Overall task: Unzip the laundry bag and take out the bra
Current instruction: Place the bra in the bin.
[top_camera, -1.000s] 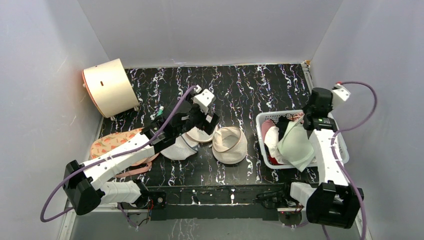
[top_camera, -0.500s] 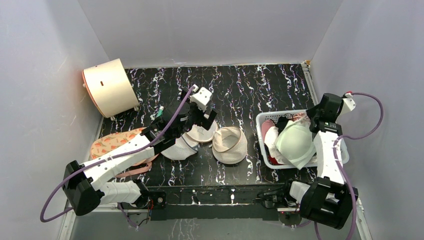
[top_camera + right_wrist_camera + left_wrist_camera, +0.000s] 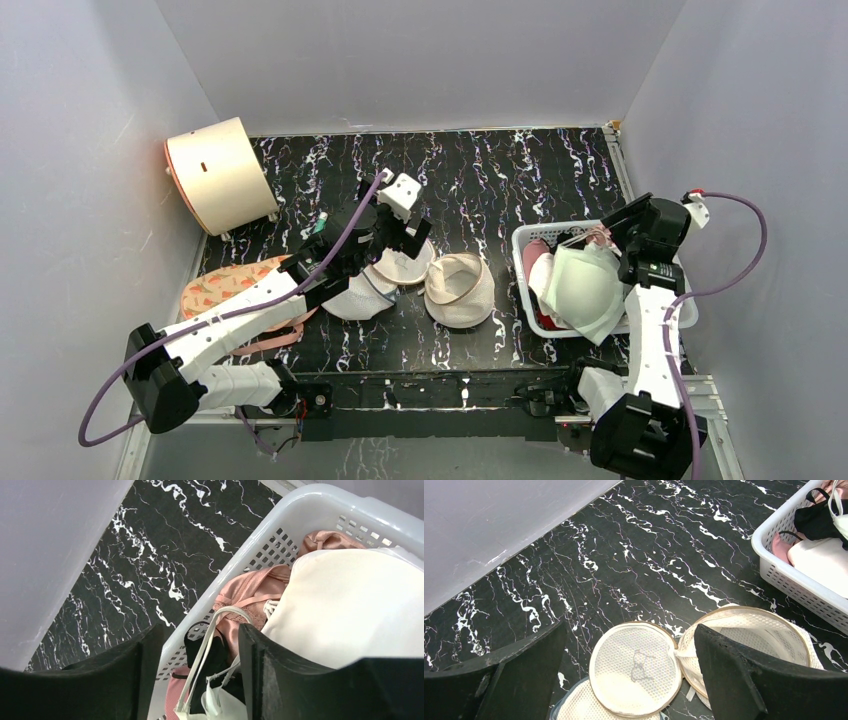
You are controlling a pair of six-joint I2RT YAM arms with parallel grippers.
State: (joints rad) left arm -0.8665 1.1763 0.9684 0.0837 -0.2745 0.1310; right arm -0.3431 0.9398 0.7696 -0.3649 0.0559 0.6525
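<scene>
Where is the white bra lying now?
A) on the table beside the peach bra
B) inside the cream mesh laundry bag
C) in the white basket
C: the bra rests in the white basket, apart from the opened laundry bag.

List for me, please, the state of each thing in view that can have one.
Round cream mesh laundry bag: unzipped, lid folded back, looks empty.
White plastic lattice basket: piled full.
White moulded-cup bra: out of the bag, lying on top of the basket.
Left tool: open, above the lid.
Right tool: open, over the basket.
</scene>
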